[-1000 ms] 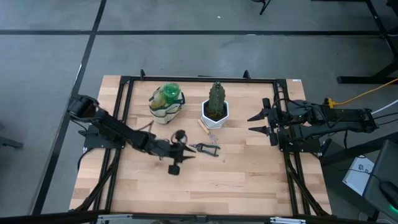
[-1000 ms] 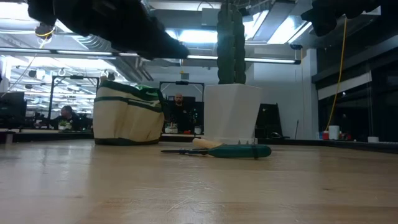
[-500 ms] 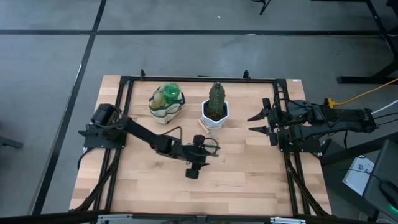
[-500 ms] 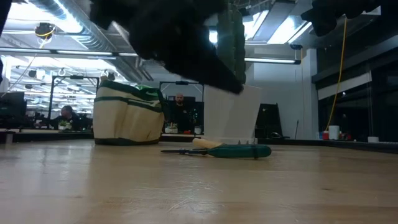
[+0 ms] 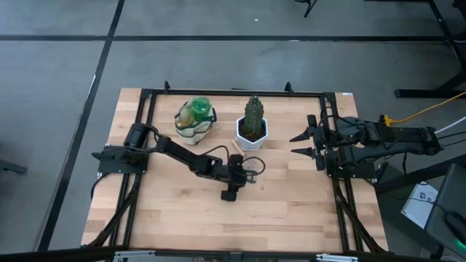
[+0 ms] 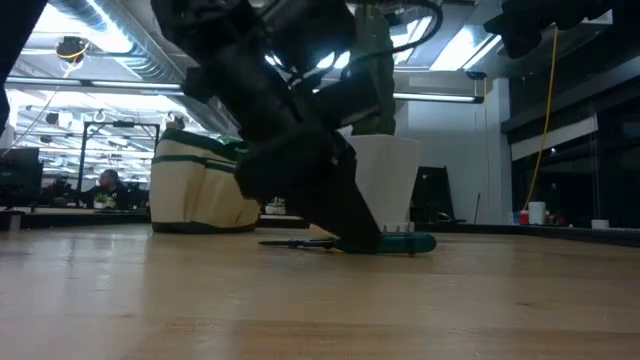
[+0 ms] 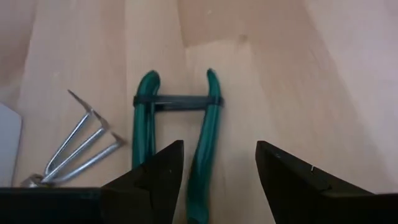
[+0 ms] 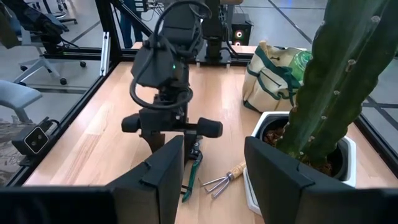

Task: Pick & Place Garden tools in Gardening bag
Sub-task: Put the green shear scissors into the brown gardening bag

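Note:
The pruning shears (image 7: 205,130) have green handles joined by a black clasp and lie flat on the table in front of the white pot. My left gripper (image 7: 217,180) is open, pointing down over them; one handle lies in the gap, the other at one fingertip. In the low view the gripper (image 6: 350,225) reaches down to the shears (image 6: 410,243). The hand fork (image 7: 81,146) lies beside them. The beige bag (image 5: 194,124) stands at the far left, with the green spray bottle (image 5: 196,110) inside. The trowel is out of view. My right gripper (image 5: 293,143) waits open at the table's right. My left gripper comes at the shears' handles (image 7: 200,165) from above, slanting toward the table's right, with its fingers along them. The fingers (image 7: 155,183) stand right at the handles; I cannot tell whether they touch. The shears lie flat on the table.
The cactus (image 5: 253,110) in its white hexagonal pot (image 5: 251,136) stands just beyond the shears and the fork (image 5: 240,151). A black frame rail (image 5: 233,92) runs around the table. Bare wood lies toward the near edge (image 5: 277,218).
My left gripper has gone toward the table's right edge, from beside the shears to over them, and has come down, tipping its fingers onto the table at the handles. The shears and the fork have stayed where they were.

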`<state>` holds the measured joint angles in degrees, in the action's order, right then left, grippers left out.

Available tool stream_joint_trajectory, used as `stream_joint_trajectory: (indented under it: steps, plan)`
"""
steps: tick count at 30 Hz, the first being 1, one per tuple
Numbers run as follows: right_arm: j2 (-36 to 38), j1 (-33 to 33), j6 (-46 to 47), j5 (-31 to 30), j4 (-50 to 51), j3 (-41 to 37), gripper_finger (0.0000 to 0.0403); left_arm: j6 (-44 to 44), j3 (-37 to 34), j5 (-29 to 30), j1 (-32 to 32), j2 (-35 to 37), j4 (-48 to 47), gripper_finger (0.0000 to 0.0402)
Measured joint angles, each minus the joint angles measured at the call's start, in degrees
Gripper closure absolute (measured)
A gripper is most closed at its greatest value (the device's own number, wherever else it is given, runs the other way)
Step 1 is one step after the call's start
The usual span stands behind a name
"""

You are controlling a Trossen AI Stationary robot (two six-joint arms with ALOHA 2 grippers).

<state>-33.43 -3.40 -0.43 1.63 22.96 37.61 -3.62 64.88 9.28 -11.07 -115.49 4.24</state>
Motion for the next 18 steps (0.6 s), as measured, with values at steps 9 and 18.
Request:
stream_joint_trajectory:
  steps: [9,18]
  plan:
    - [0.0,0.0,0.0,0.0,0.0,0.0,0.0231,-0.2,0.0,1.3,0.0,-0.9,0.8,0.0216]
    - [0.0,0.0,0.0,0.0,0.0,0.0,0.0231,0.9,0.1,-3.3,0.1,-0.8,-0.8,0.0317]
